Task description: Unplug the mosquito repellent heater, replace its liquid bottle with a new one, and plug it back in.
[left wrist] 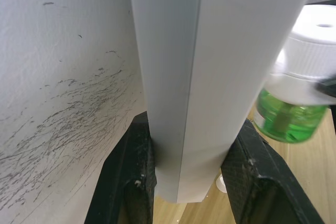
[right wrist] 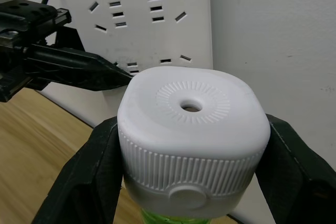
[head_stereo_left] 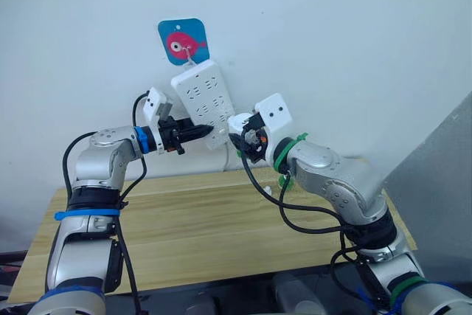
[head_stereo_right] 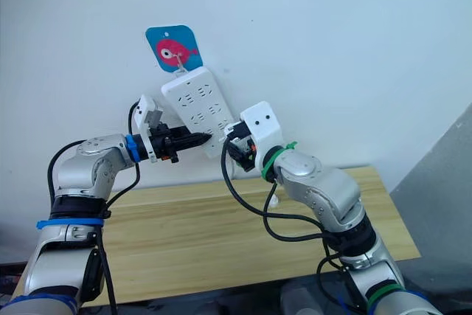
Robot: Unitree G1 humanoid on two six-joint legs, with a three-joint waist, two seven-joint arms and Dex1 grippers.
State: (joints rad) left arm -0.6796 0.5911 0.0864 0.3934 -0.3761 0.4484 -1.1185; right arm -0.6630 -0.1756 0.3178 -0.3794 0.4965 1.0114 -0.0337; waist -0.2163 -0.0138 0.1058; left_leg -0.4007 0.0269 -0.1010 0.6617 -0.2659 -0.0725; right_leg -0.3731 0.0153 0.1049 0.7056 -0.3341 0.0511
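Left claw (head_stereo_left: pixel 198 133) clamps the strip's (head_stereo_left: pixel 205 101) lower edge; right claw (right wrist: pixel 191 169) grips the heater (right wrist: pixel 191 129) at its 4 o'clock, above the surface (head_stereo_left: pixel 192 234).

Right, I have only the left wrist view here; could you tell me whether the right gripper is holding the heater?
Observer: Yes, the right gripper is shut on the heater, vent hole facing its wrist camera.
Operator: Thank you. Is it plugged into the strip?
Observer: I cannot tell, since its prongs are hidden. It sits at the lower end of the strip.
Operator: And how does the strip hang?
Observer: Tilted on the wall, under a blue fish sticker.
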